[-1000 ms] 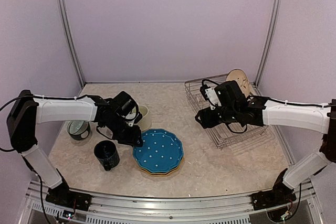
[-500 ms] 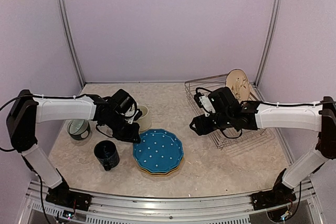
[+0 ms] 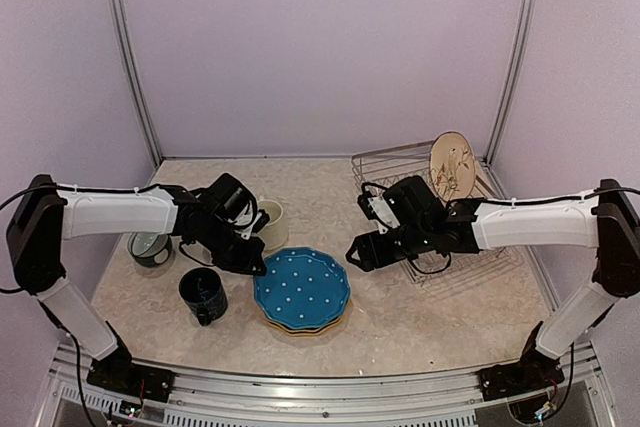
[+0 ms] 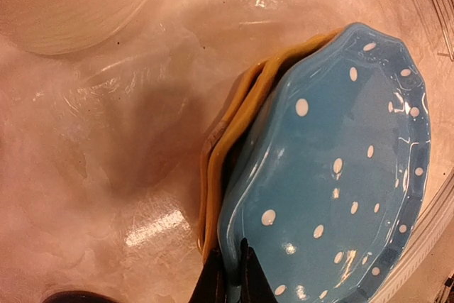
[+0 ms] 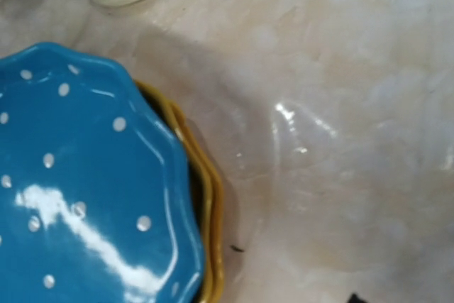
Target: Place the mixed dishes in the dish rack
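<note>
Blue on top: the blue plate [image 4: 333, 168] is being pinched at its left rim.

Detail: the left pincer [image 4: 233, 278] is clamping that rim, jaws nearly together with only the thin edge between them. This is probably because the plate is lying flat on the yellow plate [image 4: 234, 115], leaving the lip as the only purchase. The stack is sitting on the surface [image 3: 420, 317], apart from the dish rack [image 3: 480, 262], where 1 cream plate [image 3: 452, 167] is standing upright at the far end. The right pincer [image 3: 358, 250] is hovering between stack and rack. Its jaws are apart.
</note>
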Motion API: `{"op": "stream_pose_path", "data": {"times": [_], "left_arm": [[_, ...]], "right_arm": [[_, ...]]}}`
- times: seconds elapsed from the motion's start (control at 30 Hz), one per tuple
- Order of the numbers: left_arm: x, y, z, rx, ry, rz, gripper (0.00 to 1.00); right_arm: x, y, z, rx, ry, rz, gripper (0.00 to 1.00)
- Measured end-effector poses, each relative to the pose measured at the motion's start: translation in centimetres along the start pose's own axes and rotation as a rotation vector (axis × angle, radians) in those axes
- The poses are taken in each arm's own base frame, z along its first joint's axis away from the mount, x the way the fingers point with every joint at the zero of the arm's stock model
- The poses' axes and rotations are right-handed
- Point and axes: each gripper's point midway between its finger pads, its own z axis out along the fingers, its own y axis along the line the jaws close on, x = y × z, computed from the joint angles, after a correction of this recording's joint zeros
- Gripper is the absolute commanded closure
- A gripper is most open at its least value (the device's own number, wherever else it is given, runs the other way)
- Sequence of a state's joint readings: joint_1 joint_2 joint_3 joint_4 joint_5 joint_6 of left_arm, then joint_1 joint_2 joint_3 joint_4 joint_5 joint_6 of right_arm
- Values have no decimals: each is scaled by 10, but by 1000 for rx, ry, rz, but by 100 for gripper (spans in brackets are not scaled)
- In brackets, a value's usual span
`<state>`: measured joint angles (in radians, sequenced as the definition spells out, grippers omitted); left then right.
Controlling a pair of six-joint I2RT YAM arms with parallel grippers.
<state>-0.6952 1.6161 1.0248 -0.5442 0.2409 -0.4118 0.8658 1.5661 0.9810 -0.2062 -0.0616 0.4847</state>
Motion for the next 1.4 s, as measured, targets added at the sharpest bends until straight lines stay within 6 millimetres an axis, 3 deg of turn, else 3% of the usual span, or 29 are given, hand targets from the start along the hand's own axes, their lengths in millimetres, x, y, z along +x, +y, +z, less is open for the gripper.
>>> {"op": "stream_pose_path", "data": {"times": [0.43, 0.77, 1.1, 1.4], "left_arm": [[-2, -12, 4, 142, -98, -102, 100], [-11, -21, -10, 207, -192, -95, 100], [-12, -24, -21, 243, -268, -77, 100], [-18, -21, -21, 221, -313, -72, 100]], "right_arm": [[7, 16, 14, -101, 40, 114, 32], [7, 21, 15, -127, 42, 167, 35], [13, 30, 19, -230, 47, 226, 52], [11, 43, 19, -359, 35, 301, 85]]}}
